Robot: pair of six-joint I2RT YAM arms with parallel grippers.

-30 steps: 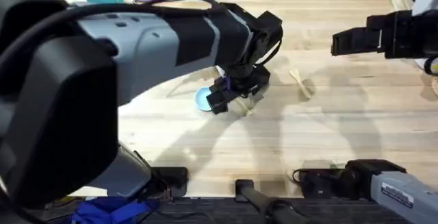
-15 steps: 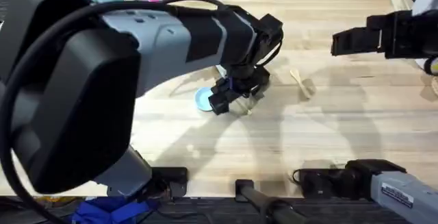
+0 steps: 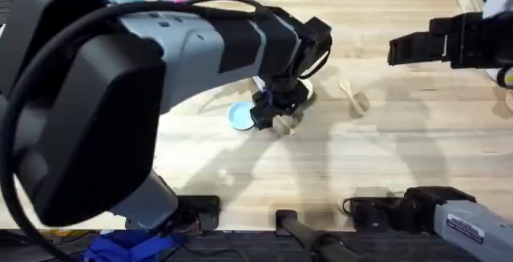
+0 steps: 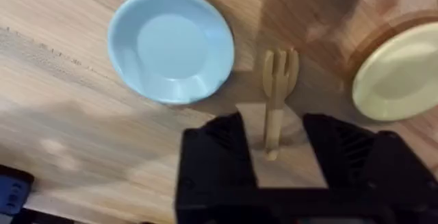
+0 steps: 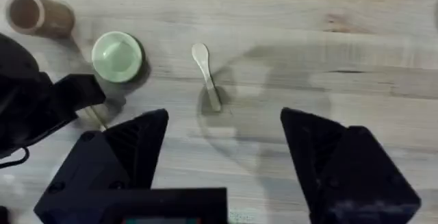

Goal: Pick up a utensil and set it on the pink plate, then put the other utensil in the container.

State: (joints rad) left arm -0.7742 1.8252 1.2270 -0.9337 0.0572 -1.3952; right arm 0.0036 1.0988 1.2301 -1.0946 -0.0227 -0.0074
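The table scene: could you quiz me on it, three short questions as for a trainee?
1. True or false: the fork lies between the open fingers of the left gripper.
2. Which plate lies closest beside the fork's tines: A blue plate, B green plate, C red plate?
3. Fill in: the spoon lies on the ____, beyond the open right gripper.

Key: 1 true. 2 A. 3 table.
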